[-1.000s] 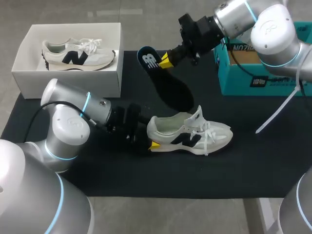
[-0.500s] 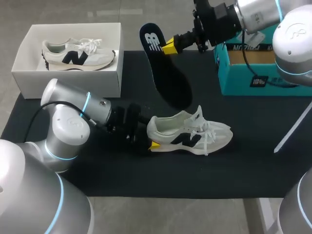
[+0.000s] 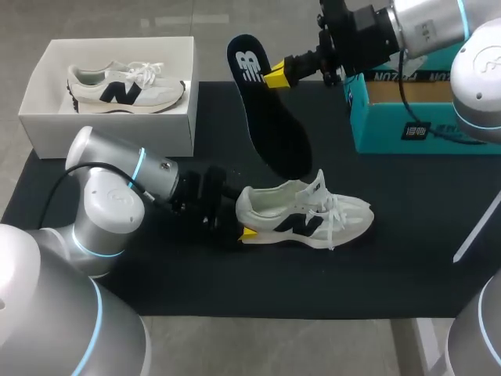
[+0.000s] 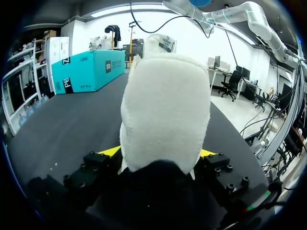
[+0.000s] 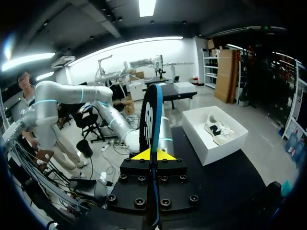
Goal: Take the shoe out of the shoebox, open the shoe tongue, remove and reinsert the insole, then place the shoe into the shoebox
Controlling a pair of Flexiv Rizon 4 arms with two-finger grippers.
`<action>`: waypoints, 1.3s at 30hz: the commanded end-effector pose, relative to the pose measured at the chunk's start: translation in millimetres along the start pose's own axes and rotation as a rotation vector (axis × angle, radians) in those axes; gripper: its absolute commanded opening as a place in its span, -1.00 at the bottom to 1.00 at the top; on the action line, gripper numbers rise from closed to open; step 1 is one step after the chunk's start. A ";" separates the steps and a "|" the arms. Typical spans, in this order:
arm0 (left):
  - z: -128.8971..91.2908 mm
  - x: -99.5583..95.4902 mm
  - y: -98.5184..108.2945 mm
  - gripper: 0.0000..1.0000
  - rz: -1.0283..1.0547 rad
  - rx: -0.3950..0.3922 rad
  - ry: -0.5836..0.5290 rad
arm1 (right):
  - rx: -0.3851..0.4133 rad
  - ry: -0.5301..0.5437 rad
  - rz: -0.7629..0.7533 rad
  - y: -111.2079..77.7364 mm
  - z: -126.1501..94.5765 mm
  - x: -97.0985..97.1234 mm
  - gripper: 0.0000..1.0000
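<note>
Out on mat (image 3: 391, 258), shoe (image 3: 305, 213) is clamped at heel by left gripper (image 4: 158, 154). Removed insole (image 3: 270, 117) is pinched aloft by closed right gripper (image 3: 275, 76). Reinsertion and boxing are judged left.

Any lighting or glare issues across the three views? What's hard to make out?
Head view: even light, no glare, but the dark insole barely stands out against the black mat. Left wrist view: the shoe heel fills the middle, with a bright washout behind it. Right wrist view: ceiling lights glare, surroundings are dim, insole edge-on between the jaws.
</note>
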State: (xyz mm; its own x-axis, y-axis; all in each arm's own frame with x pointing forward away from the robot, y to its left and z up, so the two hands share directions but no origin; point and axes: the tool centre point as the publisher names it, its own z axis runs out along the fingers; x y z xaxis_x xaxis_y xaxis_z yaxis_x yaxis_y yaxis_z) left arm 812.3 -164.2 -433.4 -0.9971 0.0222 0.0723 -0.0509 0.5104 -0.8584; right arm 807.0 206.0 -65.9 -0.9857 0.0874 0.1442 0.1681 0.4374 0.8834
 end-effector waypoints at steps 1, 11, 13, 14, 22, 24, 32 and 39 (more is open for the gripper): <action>1.6 -1.0 1.8 -1.00 0.000 -0.001 0.001 | -0.202 -0.071 0.052 5.0 -3.2 17.9 -1.00; 1.6 -1.0 1.8 -1.00 0.000 -0.001 0.001 | -0.511 -0.138 0.189 17.2 -30.8 93.7 -1.00; 1.6 -1.0 1.8 -1.00 0.000 -0.001 0.001 | -0.505 -0.128 0.200 18.8 -32.1 104.8 -1.00; 1.6 -1.0 1.8 -1.00 0.000 -0.001 0.001 | -0.499 -0.123 0.207 19.3 -32.5 109.7 -1.00; 1.6 -1.0 1.8 -1.00 0.000 -0.001 0.001 | -0.409 -0.114 0.257 13.2 -40.6 139.9 -1.00; 1.6 -1.0 1.8 -1.00 0.000 -0.001 0.001 | -0.370 -0.122 0.266 11.3 -44.9 146.7 -1.00; 1.6 -1.0 1.8 -1.00 0.000 -0.001 0.001 | -0.324 -0.107 0.304 7.0 -62.8 176.7 -1.00; 1.6 -1.0 1.8 -1.00 0.000 -0.001 0.001 | -0.275 -0.002 0.319 3.1 -80.6 188.2 -1.00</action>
State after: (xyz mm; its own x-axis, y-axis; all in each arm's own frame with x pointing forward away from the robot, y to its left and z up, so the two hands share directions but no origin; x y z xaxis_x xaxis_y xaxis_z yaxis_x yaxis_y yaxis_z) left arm 812.4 -164.2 -433.6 -0.9971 0.0222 0.0723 -0.0508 0.5106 -0.8583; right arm 625.7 178.7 -5.4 -0.8886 0.1952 0.4150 0.4381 0.0934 0.8941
